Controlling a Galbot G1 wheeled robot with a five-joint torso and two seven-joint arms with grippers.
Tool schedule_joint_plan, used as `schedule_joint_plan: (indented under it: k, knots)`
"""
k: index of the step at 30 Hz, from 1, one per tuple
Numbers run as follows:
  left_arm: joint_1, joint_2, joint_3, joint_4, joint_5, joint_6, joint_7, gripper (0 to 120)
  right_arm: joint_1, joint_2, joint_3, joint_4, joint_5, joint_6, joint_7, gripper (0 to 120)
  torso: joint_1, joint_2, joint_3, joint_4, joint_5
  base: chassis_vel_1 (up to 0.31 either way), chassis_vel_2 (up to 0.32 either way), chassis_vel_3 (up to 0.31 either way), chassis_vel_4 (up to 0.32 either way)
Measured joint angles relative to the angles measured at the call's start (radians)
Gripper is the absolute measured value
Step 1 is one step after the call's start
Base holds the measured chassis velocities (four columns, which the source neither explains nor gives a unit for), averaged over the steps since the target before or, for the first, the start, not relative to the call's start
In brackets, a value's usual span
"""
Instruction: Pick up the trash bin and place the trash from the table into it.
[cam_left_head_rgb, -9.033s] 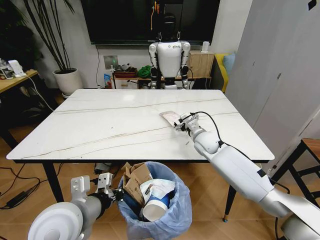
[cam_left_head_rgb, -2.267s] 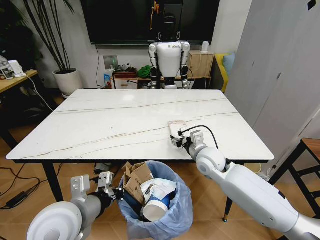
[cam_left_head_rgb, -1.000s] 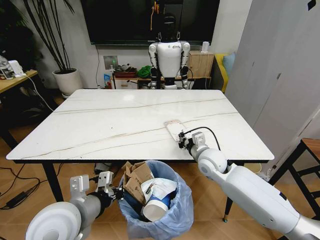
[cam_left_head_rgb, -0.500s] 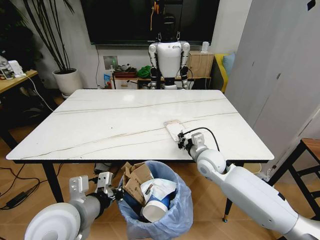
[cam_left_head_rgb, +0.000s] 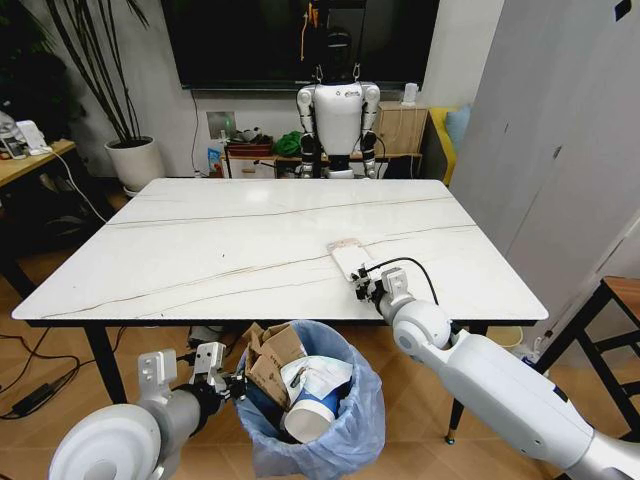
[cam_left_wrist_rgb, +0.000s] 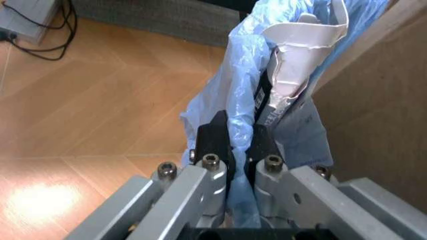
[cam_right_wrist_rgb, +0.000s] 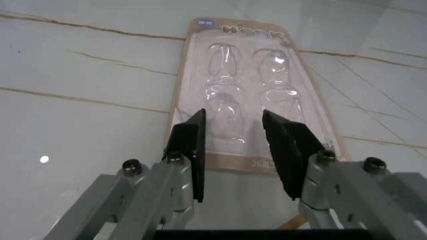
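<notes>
White marble-look table (cam_left_head_rgb: 230, 250) with thin brown veins, wood floor under it, another robot parked at the far wall below a dark screen.

One piece of trash on the top: a flat clear blister pack (cam_left_head_rgb: 349, 256) (cam_right_wrist_rgb: 247, 95) on a tan card, lying flat near the table's right front part. Long axis runs roughly near-to-far, slightly slanted, printed header end pointing away from the robot, near end toward the front edge.

Right gripper (cam_left_head_rgb: 364, 287) (cam_right_wrist_rgb: 237, 155) sits low over the table at the pack's near end, fingers spread apart, one either side of the pack's centreline, nothing held. Cannot tell if the tips touch the card.

Trash bin (cam_left_head_rgb: 312, 400), blue bag liner, is held up below the table's front edge, left of the right arm. Inside: torn brown cardboard (cam_left_head_rgb: 270, 360), blue paper cup (cam_left_head_rgb: 315, 410), white paper.

Left gripper (cam_left_head_rgb: 222, 383) (cam_left_wrist_rgb: 237, 145) is at the bin's left rim, fingers clamped tight on the blue bag (cam_left_wrist_rgb: 230, 100) at the rim.
</notes>
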Motion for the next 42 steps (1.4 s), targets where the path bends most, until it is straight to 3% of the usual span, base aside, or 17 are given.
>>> schedule_joint_plan:
  k: [13, 17, 19, 21, 42]
  knots:
    - [0.004, 0.001, -0.001, -0.006, 0.0, 0.0, 0.002, 0, -0.001, -0.003, -0.001, 0.0, 0.01, -0.002, -0.001, 26, 0.0, 0.0, 0.0, 0.0003, 0.0001, 0.0, 0.0, 0.0, 0.0]
    - [0.013, 0.002, -0.003, -0.012, 0.001, 0.0, 0.003, 0, 0.001, -0.002, 0.002, 0.0, 0.067, -0.007, 0.006, 8, 0.0, 0.0, 0.0, 0.0, -0.0001, 0.0, 0.0, 0.0, 0.0]
    - [0.013, 0.002, -0.003, -0.012, 0.001, 0.0, 0.003, 0, 0.001, -0.002, 0.002, 0.001, 0.07, -0.007, 0.006, 8, 0.0, 0.0, 0.0, 0.0, -0.0001, 0.0, 0.0, 0.0, 0.0]
    - [0.014, 0.002, -0.003, -0.012, 0.003, 0.0, 0.004, 0, 0.001, 0.0, 0.002, 0.006, 0.1, -0.009, 0.014, 0, 0.0, 0.0, 0.0, -0.0002, -0.0001, 0.0, 0.0, 0.0, 0.0]
    - [0.006, 0.008, -0.002, -0.006, 0.0, 0.0, 0.004, 0, 0.01, -0.01, 0.03, 0.095, 0.176, -0.007, 0.076, 0, 0.0, 0.0, 0.0, 0.0001, 0.0001, 0.0, 0.0, 0.0, 0.0]
